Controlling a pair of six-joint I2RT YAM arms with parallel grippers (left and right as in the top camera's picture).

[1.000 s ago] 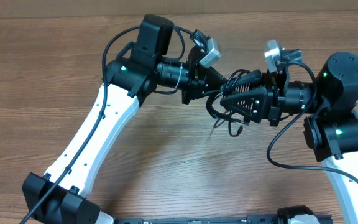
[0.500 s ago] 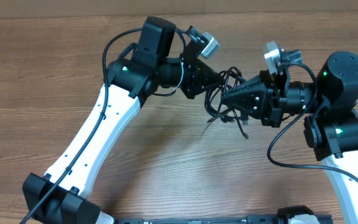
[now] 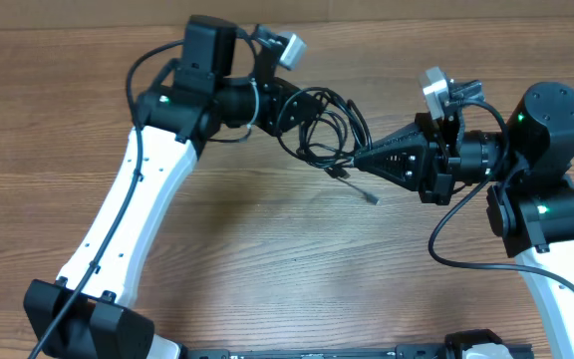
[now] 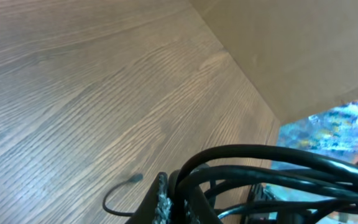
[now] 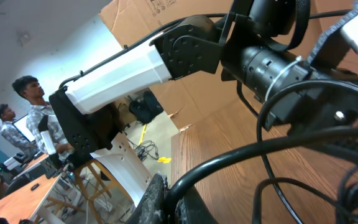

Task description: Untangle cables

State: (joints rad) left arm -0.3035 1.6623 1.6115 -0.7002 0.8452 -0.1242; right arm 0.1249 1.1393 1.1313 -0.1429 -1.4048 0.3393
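**One cable bundle pinched between two closed tools above the tabletop**

The cables (image 3: 325, 128) are thin, glossy black cords gathered in one knot of overlapping loops. The loops cross too often for the separate cords to be counted. One loose strand (image 3: 359, 185) trails from the bundle toward the near edge and ends in a small pale plug tip. In the left wrist view the cords (image 4: 272, 163) arc past the lens as thick curves. A thin strand end (image 4: 120, 190) curls below them against the wood.

The left tool (image 3: 302, 118) meets the bundle on its left side. Its jaws are pressed narrow on the cords, which emerge right at the fingers (image 4: 161, 198). The right tool (image 3: 360, 160) meets the bundle on its right side. It is likewise pinched shut, with a cord rising straight out from between its fingers (image 5: 156, 194). The bundle spans the gap between the two tips and is held up off the wood.

Bare wood of the tabletop (image 3: 267, 259) lies open on the near side of the bundle and to its far left. Beyond the bundle a cardboard wall (image 4: 291, 56) closes the far edge.

Counted: two arms, two tools, one bundle and two visible plug ends. Two people (image 5: 23, 102) stand in the background of the right wrist view.
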